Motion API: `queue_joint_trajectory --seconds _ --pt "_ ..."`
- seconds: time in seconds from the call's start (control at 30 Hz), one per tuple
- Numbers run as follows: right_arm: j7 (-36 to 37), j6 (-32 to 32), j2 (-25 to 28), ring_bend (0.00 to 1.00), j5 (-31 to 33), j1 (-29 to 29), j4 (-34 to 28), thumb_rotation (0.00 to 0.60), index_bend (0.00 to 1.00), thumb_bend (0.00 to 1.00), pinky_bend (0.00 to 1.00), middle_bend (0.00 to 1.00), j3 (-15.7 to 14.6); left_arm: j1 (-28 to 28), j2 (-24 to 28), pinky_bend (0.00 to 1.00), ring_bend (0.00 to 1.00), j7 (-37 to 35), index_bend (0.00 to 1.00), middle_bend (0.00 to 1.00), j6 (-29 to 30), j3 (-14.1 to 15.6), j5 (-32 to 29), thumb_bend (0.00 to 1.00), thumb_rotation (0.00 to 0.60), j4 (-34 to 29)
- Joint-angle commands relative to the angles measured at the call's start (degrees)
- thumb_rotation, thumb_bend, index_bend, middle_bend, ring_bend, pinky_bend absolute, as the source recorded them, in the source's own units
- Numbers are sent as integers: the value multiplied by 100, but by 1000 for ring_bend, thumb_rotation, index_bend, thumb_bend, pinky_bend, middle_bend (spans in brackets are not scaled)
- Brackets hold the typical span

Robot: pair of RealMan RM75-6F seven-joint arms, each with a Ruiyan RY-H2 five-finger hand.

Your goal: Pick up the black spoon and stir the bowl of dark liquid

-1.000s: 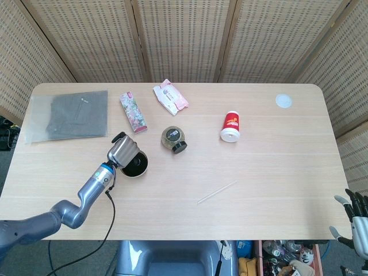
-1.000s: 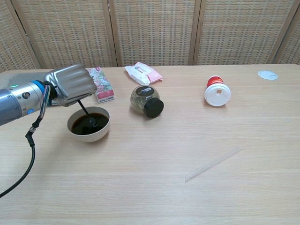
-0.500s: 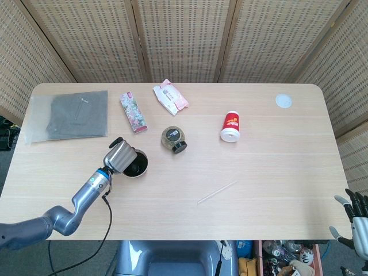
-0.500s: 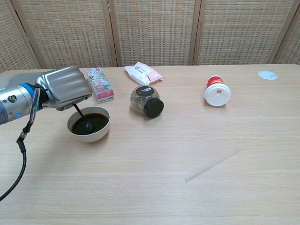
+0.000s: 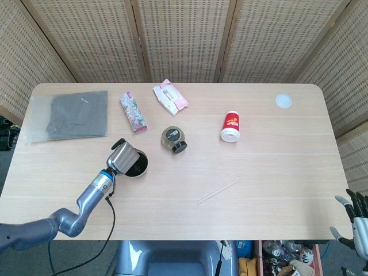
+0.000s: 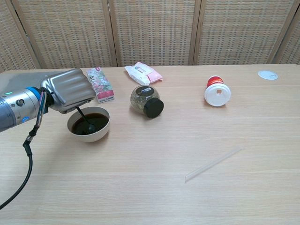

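Observation:
A cream bowl (image 6: 100,131) of dark liquid (image 6: 94,121) stands at the table's left; in the head view the bowl (image 5: 142,170) lies partly under my hand. My left hand (image 6: 69,90) hovers just above the bowl's left rim and grips the black spoon (image 6: 85,119), whose handle slants down and whose tip is sunk in the liquid. In the head view the left hand (image 5: 122,157) covers the spoon. My right hand (image 5: 355,219) hangs off the table's near right corner, fingers apart, holding nothing.
A jar with a black lid (image 6: 147,101) lies on its side right of the bowl. A floral packet (image 6: 100,84), a wipes pack (image 6: 143,72) and a red cup on its side (image 6: 216,91) sit further back. A clear straw (image 6: 213,164) lies front centre. A grey cloth (image 5: 76,114) sits far left.
My left hand has swung the spoon about in the bowl, drifting left and then back right. The spoon tip stays in the liquid. The right hand has not moved.

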Motion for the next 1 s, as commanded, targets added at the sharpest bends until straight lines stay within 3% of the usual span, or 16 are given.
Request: queue_joint_trajectory --seconds 0.03,0.4,0.73,1.0 --pt "1 2 2 0 3 -4 -1 600 243 357 0 156 0 -12 -8 707 686 62 628 785 8 -17 -51 400 600 -38" --pt "8 -10 -1 0 4 -2 2 600 243 357 0 160 2 -14 24 707 683 134 554 781 13 -1 -199 395 600 -144" --pt "-3 1 5 0 7 -9 -9 600 243 357 0 163 5 -45 47 707 682 144 549 780 49 4 -240 282 600 -187" --pt "-6 1 9 0 8 -9 -15 600 243 357 0 166 9 -51 82 707 682 136 535 778 87 18 -266 272 600 -210"
